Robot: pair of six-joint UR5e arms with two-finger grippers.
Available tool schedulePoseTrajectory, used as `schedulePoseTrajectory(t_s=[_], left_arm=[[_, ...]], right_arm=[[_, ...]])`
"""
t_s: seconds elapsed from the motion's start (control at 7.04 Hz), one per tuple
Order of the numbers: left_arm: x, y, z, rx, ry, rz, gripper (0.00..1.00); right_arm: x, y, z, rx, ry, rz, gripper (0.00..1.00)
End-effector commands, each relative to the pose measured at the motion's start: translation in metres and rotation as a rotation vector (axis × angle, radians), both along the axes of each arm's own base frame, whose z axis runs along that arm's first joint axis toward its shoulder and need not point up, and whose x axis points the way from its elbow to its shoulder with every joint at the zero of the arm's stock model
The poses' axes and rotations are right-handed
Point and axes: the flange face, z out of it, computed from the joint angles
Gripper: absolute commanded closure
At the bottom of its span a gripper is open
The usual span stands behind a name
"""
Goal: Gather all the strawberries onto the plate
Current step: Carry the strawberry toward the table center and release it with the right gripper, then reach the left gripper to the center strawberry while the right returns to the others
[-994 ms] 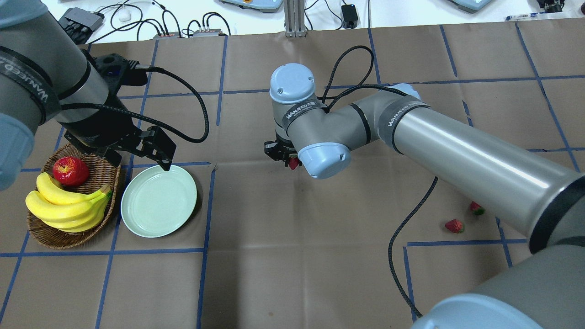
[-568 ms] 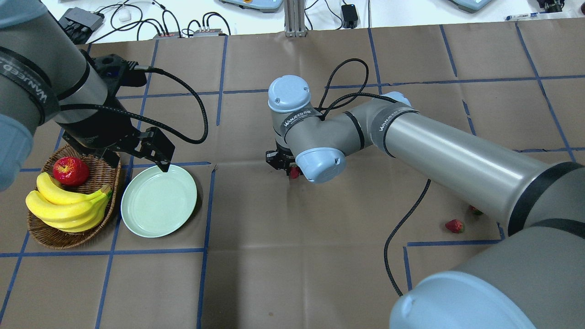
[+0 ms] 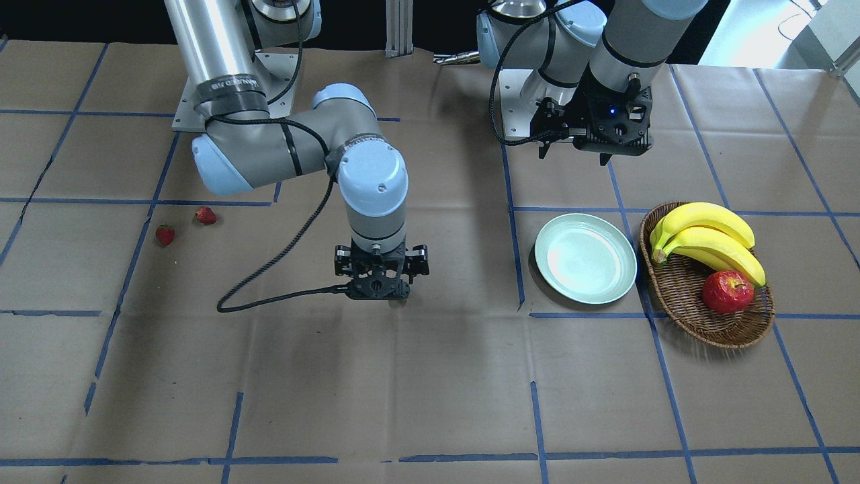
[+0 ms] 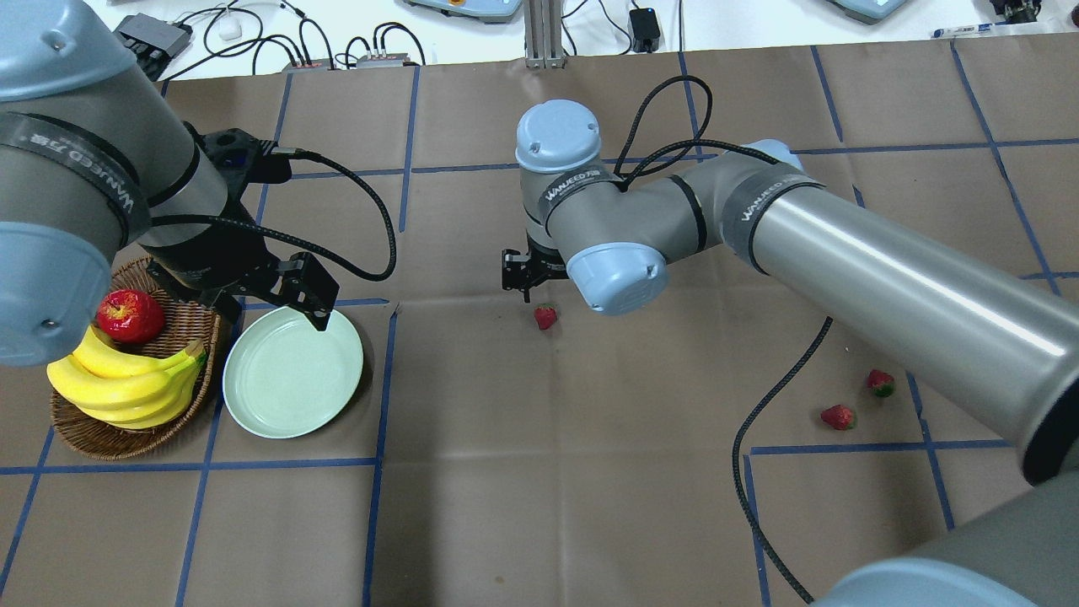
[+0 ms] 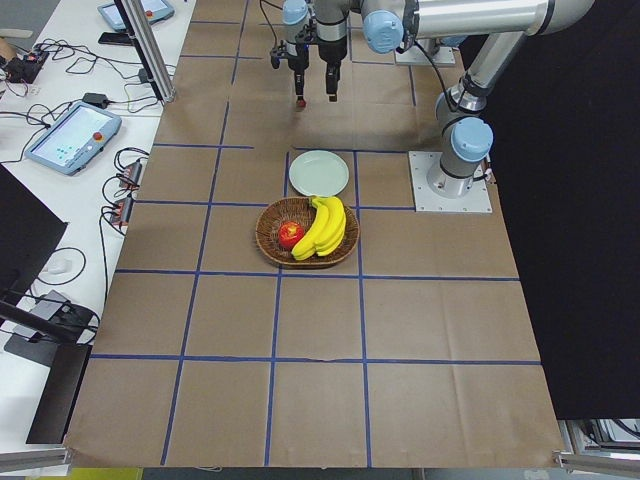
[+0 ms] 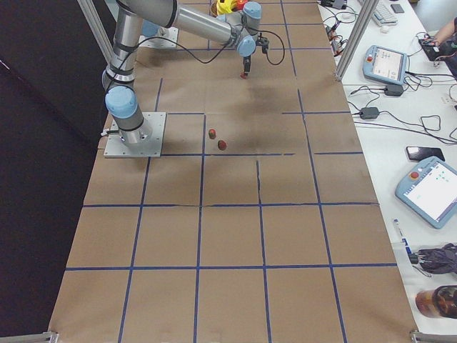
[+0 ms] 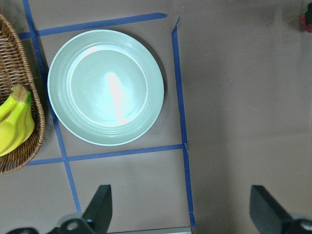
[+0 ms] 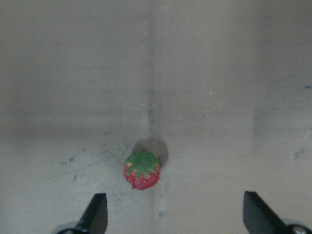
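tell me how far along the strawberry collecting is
Done: nothing; the plate is empty. In hand: nothing held; the open right gripper hovers over one strawberry lying mid-table, the open left gripper near the plate. Left: all three, with a second strawberry and a third strawberry farther right.

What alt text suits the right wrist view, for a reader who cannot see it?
A small red strawberry with a green cap lies on the brown table, seen from above. The right gripper is open, its black fingertips at the bottom edge, clear of the berry.
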Motion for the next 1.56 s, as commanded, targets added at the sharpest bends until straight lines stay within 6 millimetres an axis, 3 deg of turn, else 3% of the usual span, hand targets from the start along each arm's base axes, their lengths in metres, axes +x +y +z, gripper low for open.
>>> schedulePoseTrajectory(t_s=[0.0,0.14,0.28,0.57,0.71,0.85,0.99,1.28,1.42], left_arm=[[-0.004,-0.017,-0.024,-0.010,0.000,0.039,0.00],[-0.015,-0.022,-0.029,-0.007,0.024,0.041,0.00],[-0.039,-0.036,-0.044,-0.043,0.031,-0.003,0.00],[-0.114,-0.067,-0.108,-0.078,0.037,-0.041,0.00],[-0.141,-0.080,-0.129,-0.063,0.036,-0.062,0.00],[-0.175,-0.088,-0.136,-0.046,0.093,-0.043,0.00],[-0.195,-0.093,-0.142,-0.042,0.095,-0.058,0.01],[-0.202,-0.109,-0.196,-0.029,0.086,-0.048,0.01],[-0.206,-0.117,-0.210,-0.043,0.100,-0.044,0.01]], right_arm=[[-0.099,-0.004,0.071,0.049,0.014,0.041,0.00],[-0.139,0.015,0.072,0.089,0.015,0.079,0.00],[-0.190,0.041,0.061,0.106,0.011,0.068,0.00],[-0.291,0.084,0.039,0.055,-0.015,0.092,0.00],[-0.318,0.104,0.026,0.048,-0.023,0.117,0.00],[-0.326,0.116,0.008,0.025,-0.018,0.134,0.00],[-0.327,0.131,-0.016,-0.002,-0.011,0.149,0.00],[-0.330,0.138,-0.039,-0.002,-0.009,0.128,0.00],[-0.334,0.134,-0.058,0.019,-0.009,0.124,0.00]])
